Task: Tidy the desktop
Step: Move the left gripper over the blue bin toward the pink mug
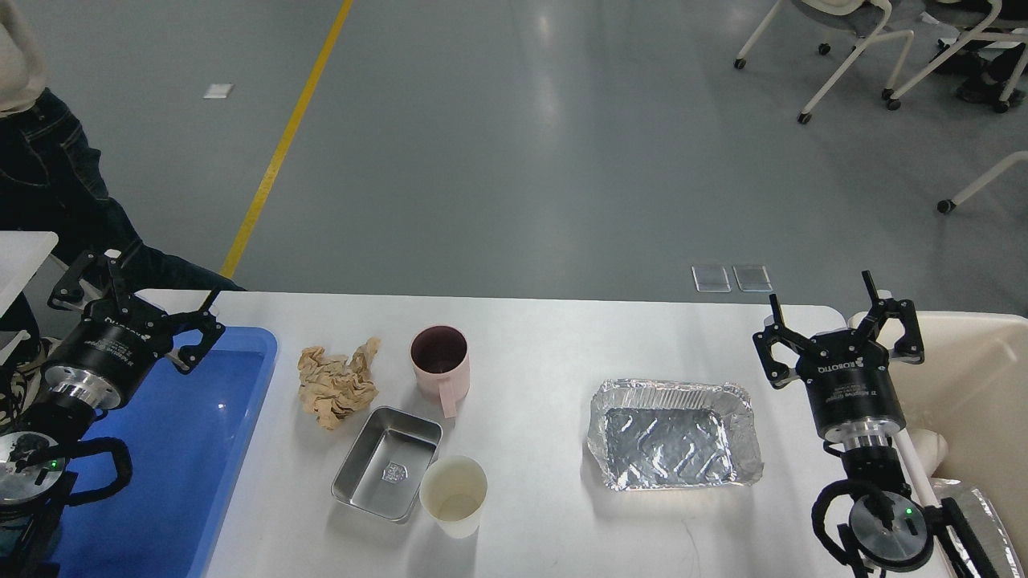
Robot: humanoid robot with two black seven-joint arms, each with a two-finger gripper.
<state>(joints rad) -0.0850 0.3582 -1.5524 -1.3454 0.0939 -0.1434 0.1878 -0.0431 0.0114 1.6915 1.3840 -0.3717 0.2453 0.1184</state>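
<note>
The left hand (136,293) is hovering with its fingers spread wide and nothing between them, sitting over the far corner of the blue plastic tray (201,449) at the left end of the tabletop (546,385). The right hand (839,317) is likewise gaping wide and holding nothing, poised above the tabletop's far right corner, just beside the cream-coloured bin (976,385).

The white tabletop is stretching between the two hands and below them, filling the lower middle of the view. Nearest the left hand, past the tray's inner rim, a crumpled ball of brown paper (337,385) is lying on the surface. Just right of it a pink mug (440,365) is standing upright, handle pointing toward the near side. In front of these a small steel tray (387,462) is resting tilted on a diagonal, with a white paper cup (454,495) standing upright against its near right corner.

Well apart from that cluster, nearer the right hand, a crinkled foil tray (675,433) is lying open side up. Bare tabletop is showing between the mug and the foil tray, and along the far edge behind all the items.
</note>
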